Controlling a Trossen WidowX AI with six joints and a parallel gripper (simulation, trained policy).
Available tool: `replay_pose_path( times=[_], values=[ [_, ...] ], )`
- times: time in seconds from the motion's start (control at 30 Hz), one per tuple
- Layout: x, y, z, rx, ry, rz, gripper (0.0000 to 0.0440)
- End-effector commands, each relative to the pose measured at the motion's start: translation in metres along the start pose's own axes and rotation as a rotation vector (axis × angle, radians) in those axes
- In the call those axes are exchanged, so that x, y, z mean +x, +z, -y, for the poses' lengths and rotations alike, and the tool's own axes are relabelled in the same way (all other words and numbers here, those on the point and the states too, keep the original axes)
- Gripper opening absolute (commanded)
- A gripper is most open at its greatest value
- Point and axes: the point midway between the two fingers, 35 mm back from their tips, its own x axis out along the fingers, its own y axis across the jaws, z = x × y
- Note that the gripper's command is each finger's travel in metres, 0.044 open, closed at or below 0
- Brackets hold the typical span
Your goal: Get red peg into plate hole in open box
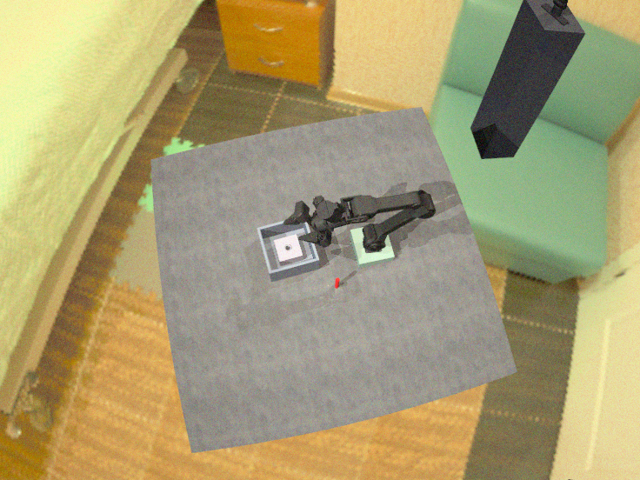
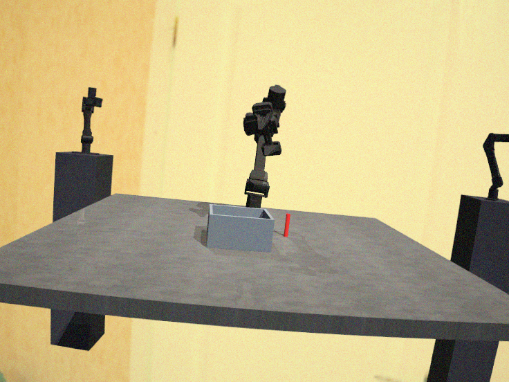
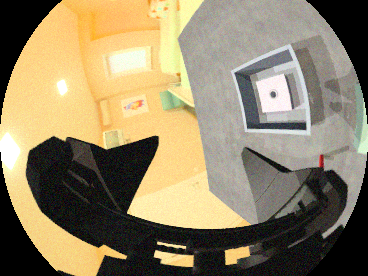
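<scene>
The red peg [image 1: 336,283] [image 2: 287,225] [image 3: 321,161] stands upright on the table, beside the open box and apart from it. The blue-grey box [image 1: 294,271] [image 2: 239,229] [image 3: 245,100] is open at the top. A pale plate [image 1: 280,254] [image 3: 280,85] with a dark round hole [image 1: 288,247] [image 3: 273,94] lies at its bottom; the hole looks empty. My gripper [image 1: 293,230] [image 3: 202,146] is open, with nothing between its fingers. It is high above the table, near the box in the top view, and tilted. The peg shows at the edge of the wrist view, beyond one finger.
The grey table [image 1: 330,361] [image 2: 164,267] carries everything. A pale green block [image 1: 382,256] [image 3: 361,120] lies at the arm's base. Dark pedestals [image 1: 527,83] [image 2: 81,180] [image 2: 485,230] stand beyond the table, with other arms on them in the exterior view.
</scene>
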Motion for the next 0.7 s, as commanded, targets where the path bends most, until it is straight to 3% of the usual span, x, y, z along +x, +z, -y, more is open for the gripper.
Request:
replay_pose_path(
  times=[0.0,0.67],
  values=[
    [0.010,-0.005,0.030,-0.106,-0.132,0.013,0.0440],
    [0.004,-0.024,0.141,-0.609,-0.617,-0.053,0.0440]
  ],
)
